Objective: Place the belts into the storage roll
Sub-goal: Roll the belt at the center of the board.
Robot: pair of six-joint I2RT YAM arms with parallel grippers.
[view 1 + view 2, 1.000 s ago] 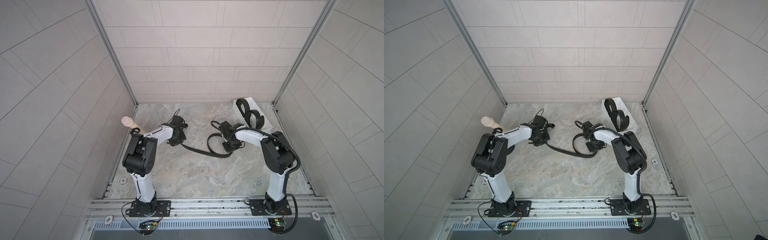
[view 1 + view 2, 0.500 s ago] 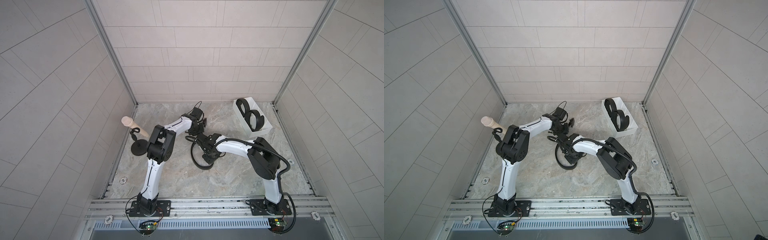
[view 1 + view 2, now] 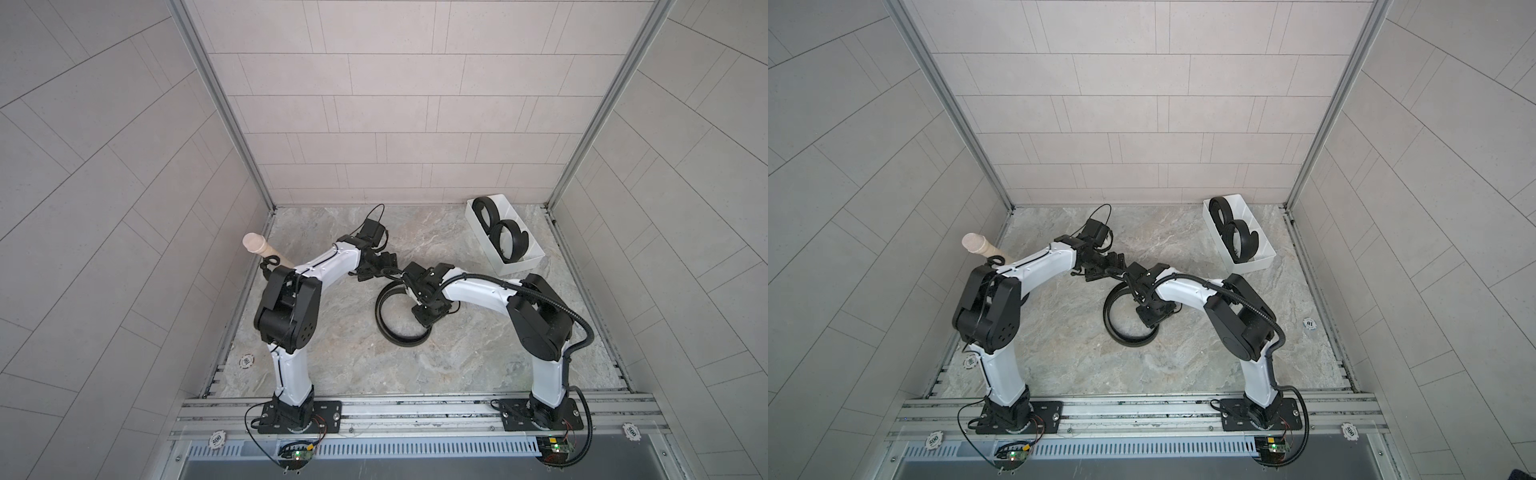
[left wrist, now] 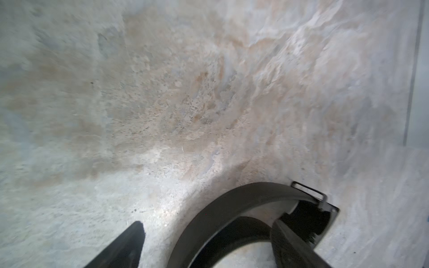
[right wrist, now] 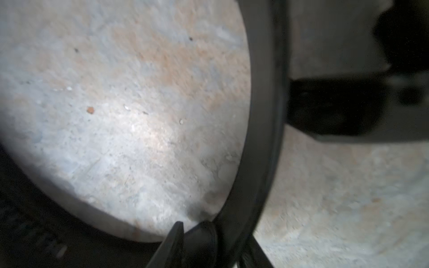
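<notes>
Changed: left jaws, earlier shut on the smooth black belt (image 4: 232,206), now apart; it loops between right jaws, grip indeterminate.

Two coiled belts (image 3: 486,206), one loose belt (image 3: 405,341), one storage roll (image 3: 521,266), one stand (image 3: 259,246), two arms (image 3: 328,270).

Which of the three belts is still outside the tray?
The belt lying on the marble floor as one wide, loose loop. The far coil and near coil are wound tight and sit inside the white tray.
</notes>
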